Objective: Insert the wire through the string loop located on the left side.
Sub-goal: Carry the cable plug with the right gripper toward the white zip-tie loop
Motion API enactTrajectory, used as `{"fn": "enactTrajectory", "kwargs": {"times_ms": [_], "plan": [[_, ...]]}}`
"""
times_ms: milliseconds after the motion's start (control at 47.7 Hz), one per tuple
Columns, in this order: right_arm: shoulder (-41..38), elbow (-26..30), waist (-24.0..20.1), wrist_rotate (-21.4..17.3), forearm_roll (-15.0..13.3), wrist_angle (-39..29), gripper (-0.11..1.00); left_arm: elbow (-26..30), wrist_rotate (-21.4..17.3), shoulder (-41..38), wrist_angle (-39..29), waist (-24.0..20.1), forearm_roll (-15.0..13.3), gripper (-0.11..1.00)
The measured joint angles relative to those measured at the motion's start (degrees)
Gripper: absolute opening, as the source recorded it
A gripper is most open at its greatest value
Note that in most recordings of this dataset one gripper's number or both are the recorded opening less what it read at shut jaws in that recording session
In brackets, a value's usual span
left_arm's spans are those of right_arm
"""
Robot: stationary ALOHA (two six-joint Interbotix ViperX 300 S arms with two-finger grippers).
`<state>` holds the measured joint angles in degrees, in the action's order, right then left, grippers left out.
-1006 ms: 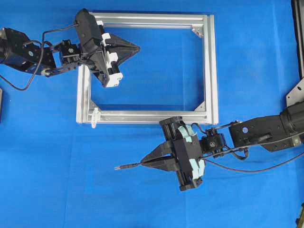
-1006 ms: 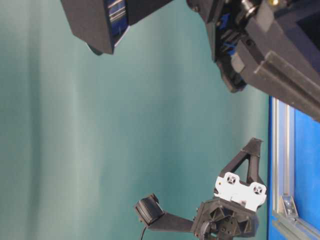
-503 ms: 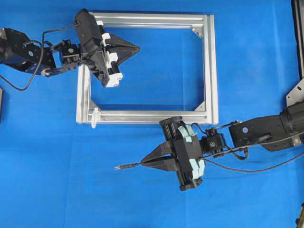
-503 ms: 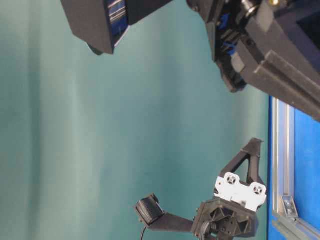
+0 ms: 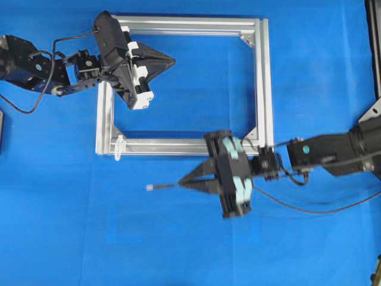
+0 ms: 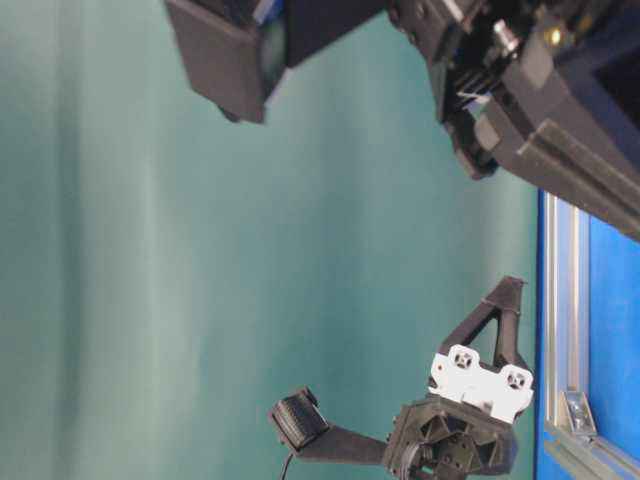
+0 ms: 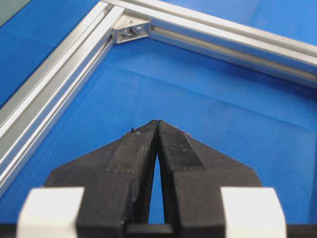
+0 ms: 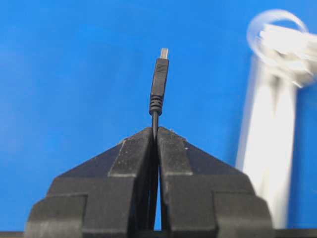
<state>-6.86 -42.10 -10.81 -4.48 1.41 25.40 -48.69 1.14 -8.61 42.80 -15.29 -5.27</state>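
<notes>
The wire (image 5: 162, 186) is a thin black cable with a small silvery-tipped plug. It sticks out leftward from my right gripper (image 5: 181, 184), which is shut on it just behind the plug (image 8: 159, 79). The wire's tail (image 5: 309, 210) trails off to the right. The white string loop (image 5: 119, 146) stands at the front left corner of the silver frame (image 5: 178, 146), up and left of the plug and apart from it. In the right wrist view the loop (image 8: 251, 30) is a blurred ring at the upper right. My left gripper (image 5: 172, 59) hangs shut and empty over the frame's far left part.
The frame's inner corner brackets (image 7: 130, 30) sit at its corners. A silver bracket (image 5: 370, 119) lies at the right edge of the blue mat (image 5: 71, 226). In the table-level view the right arm (image 6: 540, 110) fills the top and the left gripper (image 6: 508, 288) shows low down.
My right gripper has moved up toward the frame's front rail and turned level, carrying the plug up and slightly right. The left arm has not moved.
</notes>
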Motion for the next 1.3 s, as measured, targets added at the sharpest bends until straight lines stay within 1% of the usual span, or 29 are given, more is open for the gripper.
{"fn": "enactTrajectory", "kwargs": {"times_ms": [210,377,608,692,880,1027,1299], "plan": [[0.0,-1.1,4.8,0.0,0.0,-0.1,0.00,-0.1,0.0,0.0,0.0,0.0,-0.1,0.00],[0.0,-1.6,7.0,-0.1,0.0,-0.1,0.00,-0.1,0.0,0.0,0.0,0.1,0.0,0.00],[0.0,-1.4,7.1,-0.1,0.0,0.5,0.00,-0.1,0.0,0.0,0.0,0.1,0.0,0.00],[-0.1,-1.1,7.1,-0.1,0.0,2.0,0.00,-0.1,0.0,0.0,0.1,0.1,0.0,0.00],[-3.2,1.6,7.1,-0.1,0.0,4.1,0.00,-0.1,0.0,0.0,0.0,0.0,0.0,0.00],[-6.1,4.0,7.1,0.0,0.0,4.1,0.00,-0.1,0.0,0.0,0.0,0.1,0.0,0.00],[-8.7,7.4,7.1,0.0,0.0,4.0,0.00,-0.1,0.1,0.0,0.1,0.0,0.0,0.00]]}}
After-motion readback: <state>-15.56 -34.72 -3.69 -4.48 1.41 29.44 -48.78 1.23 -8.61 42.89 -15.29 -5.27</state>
